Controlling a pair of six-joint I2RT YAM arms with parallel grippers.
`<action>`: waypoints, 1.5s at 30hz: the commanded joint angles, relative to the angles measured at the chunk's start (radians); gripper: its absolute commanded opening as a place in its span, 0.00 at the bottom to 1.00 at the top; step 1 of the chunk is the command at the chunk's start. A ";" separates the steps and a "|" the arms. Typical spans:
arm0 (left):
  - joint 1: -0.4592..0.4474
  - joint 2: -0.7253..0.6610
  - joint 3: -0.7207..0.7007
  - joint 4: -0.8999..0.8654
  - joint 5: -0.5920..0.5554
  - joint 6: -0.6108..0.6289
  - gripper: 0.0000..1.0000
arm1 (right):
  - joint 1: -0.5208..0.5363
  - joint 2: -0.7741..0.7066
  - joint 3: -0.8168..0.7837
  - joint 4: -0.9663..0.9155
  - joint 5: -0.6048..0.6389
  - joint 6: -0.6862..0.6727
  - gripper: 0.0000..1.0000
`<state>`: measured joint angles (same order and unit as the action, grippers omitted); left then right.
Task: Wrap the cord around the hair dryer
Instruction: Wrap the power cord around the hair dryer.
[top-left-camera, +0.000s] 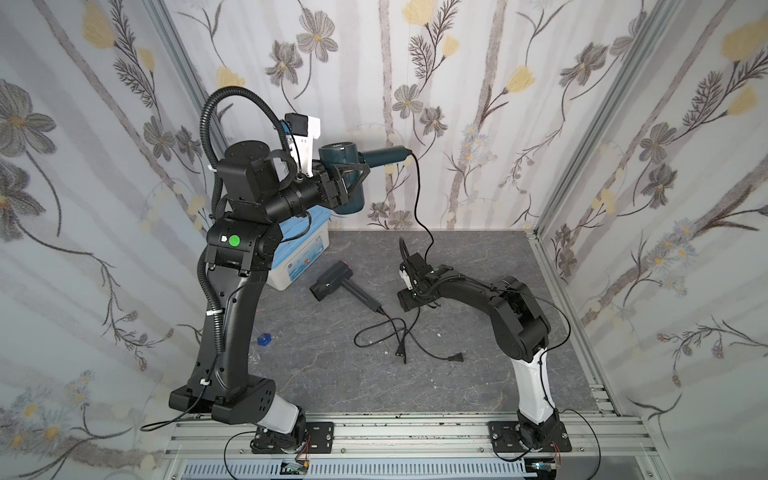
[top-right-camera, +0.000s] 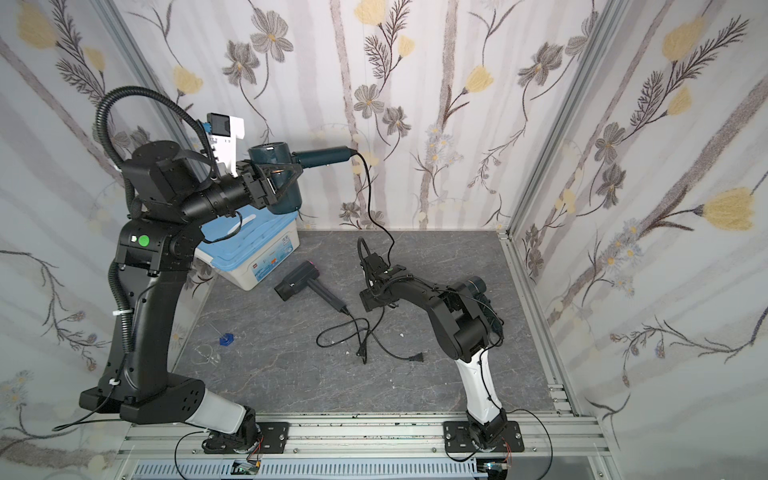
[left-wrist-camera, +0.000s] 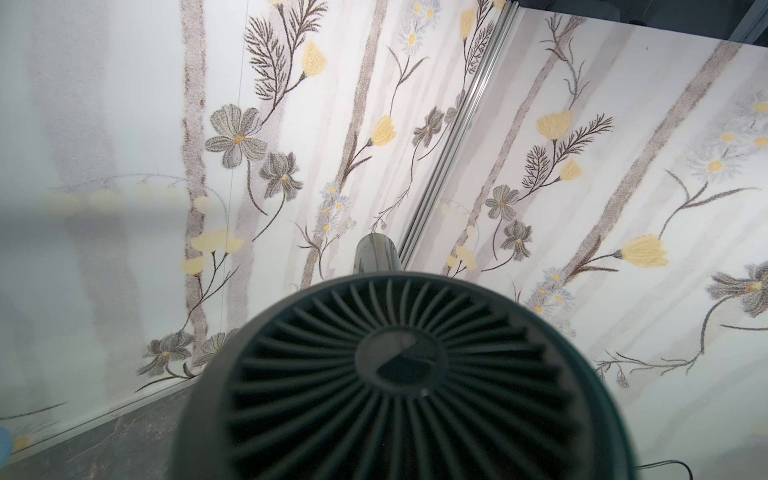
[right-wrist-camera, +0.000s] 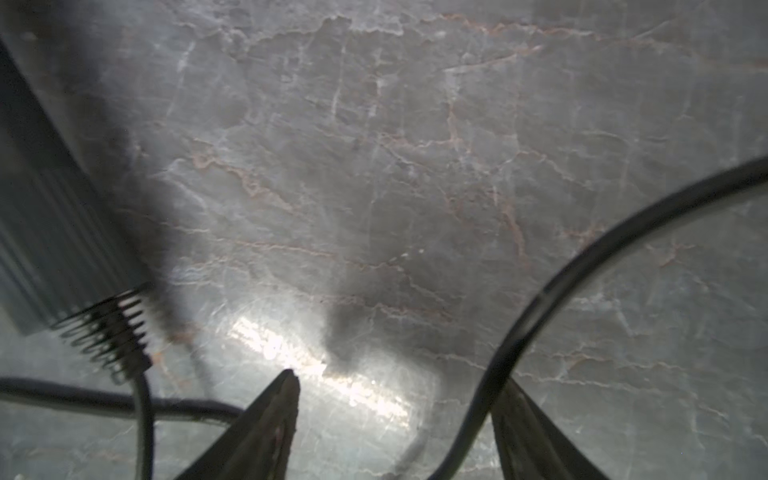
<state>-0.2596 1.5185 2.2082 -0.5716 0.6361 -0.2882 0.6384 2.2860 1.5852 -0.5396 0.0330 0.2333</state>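
Progress: early, no wraps showing | left gripper (top-left-camera: 353, 178) clutching hair dryer (top-left-camera: 336, 153) aloft | cord (top-left-camera: 417, 195) dangling unwound | right gripper (right-wrist-camera: 399, 382) straddling it, jaws apart | wrapping pending

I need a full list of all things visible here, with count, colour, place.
teal hair dryer: 1, teal, held raised
black hair dryer: 1, black, lying on table
cords: 2, black, one hanging through right pincer, ends tangled on table
box: 1, white, blue lid, back left on table
small block: 1, blue, on table
table: 1, grey
walls: 3, flowered
arms: 2, black-white, front rail
left pincer: 1, black, shut on teal hair dryer
right pincer: 1, black, open, near table
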 joint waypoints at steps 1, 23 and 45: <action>-0.001 0.000 0.010 0.072 0.001 -0.002 0.00 | -0.006 0.028 0.033 -0.034 0.103 -0.005 0.53; 0.000 -0.047 -0.135 0.101 -0.044 0.028 0.00 | -0.048 -0.483 -0.206 -0.089 0.551 -0.135 0.00; 0.039 0.129 -0.341 0.578 0.269 -0.186 0.00 | 0.145 -1.155 -0.303 -0.254 0.517 -0.536 0.00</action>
<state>-0.2226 1.6207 1.8774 -0.2043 0.7872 -0.4175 0.7609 1.1580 1.2472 -0.7521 0.5133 -0.2432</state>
